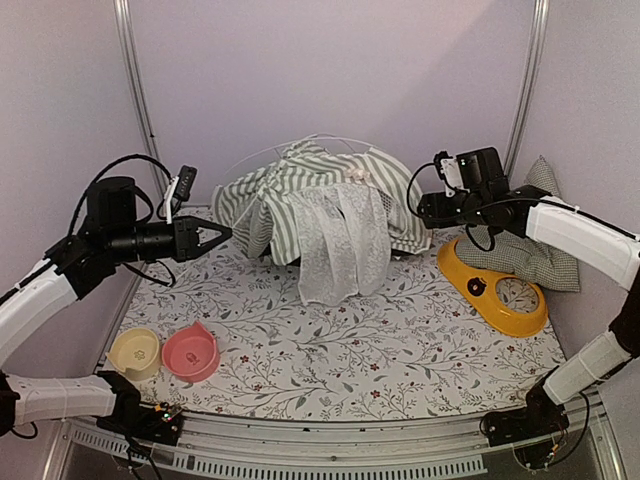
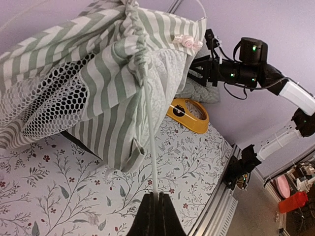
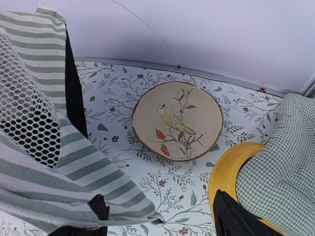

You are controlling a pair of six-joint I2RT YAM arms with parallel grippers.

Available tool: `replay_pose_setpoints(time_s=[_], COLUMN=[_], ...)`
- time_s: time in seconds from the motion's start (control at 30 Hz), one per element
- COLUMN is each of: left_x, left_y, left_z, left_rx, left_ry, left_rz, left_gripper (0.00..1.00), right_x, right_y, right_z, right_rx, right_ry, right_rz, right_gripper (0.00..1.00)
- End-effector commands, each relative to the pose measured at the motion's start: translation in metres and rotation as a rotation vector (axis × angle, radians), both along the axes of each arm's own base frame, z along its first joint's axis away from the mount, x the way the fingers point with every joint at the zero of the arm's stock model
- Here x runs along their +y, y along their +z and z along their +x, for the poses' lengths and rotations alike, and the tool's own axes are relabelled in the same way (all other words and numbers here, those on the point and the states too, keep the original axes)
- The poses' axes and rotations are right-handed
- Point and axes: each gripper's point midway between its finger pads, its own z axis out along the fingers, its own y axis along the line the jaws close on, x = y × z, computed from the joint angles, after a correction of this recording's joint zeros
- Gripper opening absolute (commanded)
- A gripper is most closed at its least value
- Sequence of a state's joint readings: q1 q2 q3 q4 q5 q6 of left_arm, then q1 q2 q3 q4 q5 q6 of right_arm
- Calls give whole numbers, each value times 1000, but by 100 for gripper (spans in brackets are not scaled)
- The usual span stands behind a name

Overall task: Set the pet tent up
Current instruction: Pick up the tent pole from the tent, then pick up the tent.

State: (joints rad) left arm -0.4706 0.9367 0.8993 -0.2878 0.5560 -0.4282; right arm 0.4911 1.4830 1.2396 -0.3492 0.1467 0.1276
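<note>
The tent (image 1: 300, 195) is made of soft, matt striped cloth, much creased, with coarse open mesh (image 2: 64, 103) let into it, a thin lace curtain (image 1: 340, 245) hung in front and a smooth white pole (image 2: 152, 152) run through it. The table is covered by a matt printed sheet (image 1: 400, 345), and the cushion (image 1: 530, 255) is sewn from woven checked cloth. The feeder (image 1: 460, 268), pink bowl (image 1: 190, 352) and cream bowl (image 1: 134, 352) are moulded in smooth, faintly glossy plastic, while the disc (image 3: 177, 120) is finished matt, seemingly wood.
</note>
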Motion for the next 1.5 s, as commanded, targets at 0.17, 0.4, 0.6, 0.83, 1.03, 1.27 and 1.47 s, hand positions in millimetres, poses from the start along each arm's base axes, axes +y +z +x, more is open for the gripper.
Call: replay_pose_setpoints(time_s=[0.17,0.4,0.6,0.83,1.03,1.27,1.47], left_x=[-19,-29,-36,-42,-45,-50,-52], left_y=[-5,-13,-12,-1,4,18,27], left_z=[5,9,17,21,25,34,36], left_rx=[1,-1,-13,-37,-53,-38,-51], left_ry=[-19,-46,-34,-31,-34,-24,-36], left_rz=[-3,17,26,5,15,19,27], left_gripper=[0,0,0,0,0,0,0], right_x=[11,55,125,169,186,195,160], right_y=[65,88,121,119,137,94,84], right_z=[-25,-40,-73,-93,-87,-67,-35], right_rx=[-124,-174,-248,-178,-195,-91,-70], right_ry=[-53,155,294,379,440,385,307], right_rz=[-14,57,39,123,83,-51,-40], right_gripper=[86,99,99,99,99,95,96])
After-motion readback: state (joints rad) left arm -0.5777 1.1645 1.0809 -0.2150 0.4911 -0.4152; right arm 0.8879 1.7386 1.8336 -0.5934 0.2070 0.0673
